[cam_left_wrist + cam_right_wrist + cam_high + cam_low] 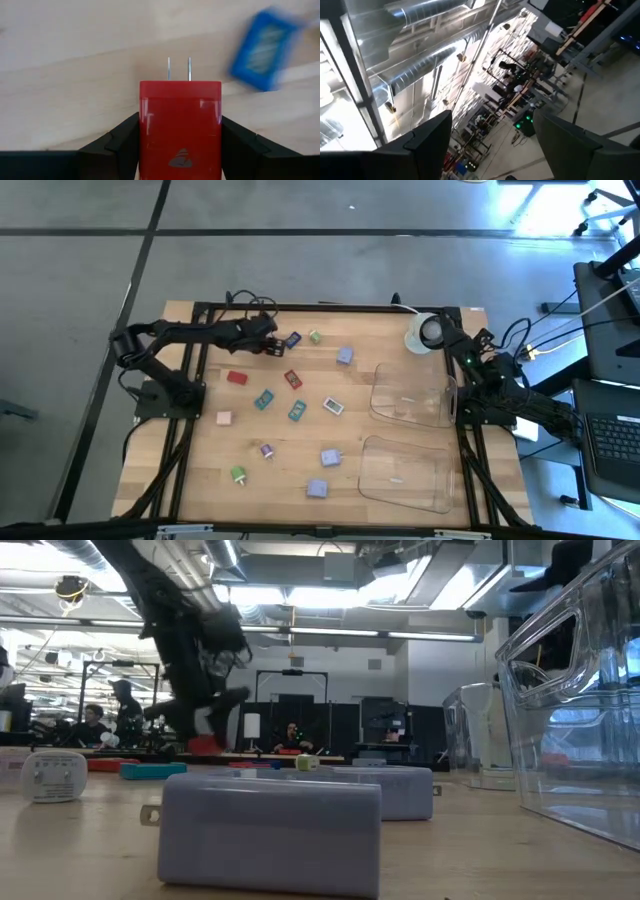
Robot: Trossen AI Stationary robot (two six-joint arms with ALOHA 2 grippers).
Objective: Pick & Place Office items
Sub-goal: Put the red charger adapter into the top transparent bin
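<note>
Small blocky office items lie scattered on the wooden table (200,480): a blue one (292,340), green (315,337), lavender (344,356), red (237,377) and several more. My left gripper (271,345) is at the far left of the table, shut on a red plug-like block (180,125) with two metal prongs (178,69). The blue item (265,49) lies just beyond it. My right gripper (495,130) is folded back at the table's right edge (478,345), pointing roughly level across the room, open and holding nothing. My left gripper pinches the red block's two long sides (142,135) between its two fingers (120,145). The fingers slant down from the table's left side and lie along the block, whose prongs point ahead past the fingertips. In the low view the block (205,745) hangs at the fingertips, just above the tabletop.
Two clear plastic trays (410,395) (405,470) stand on the right half of the table. A white lamp sits at the far right corner. A lavender block (270,820) lies close to the low camera. People sit in the room behind the table.
</note>
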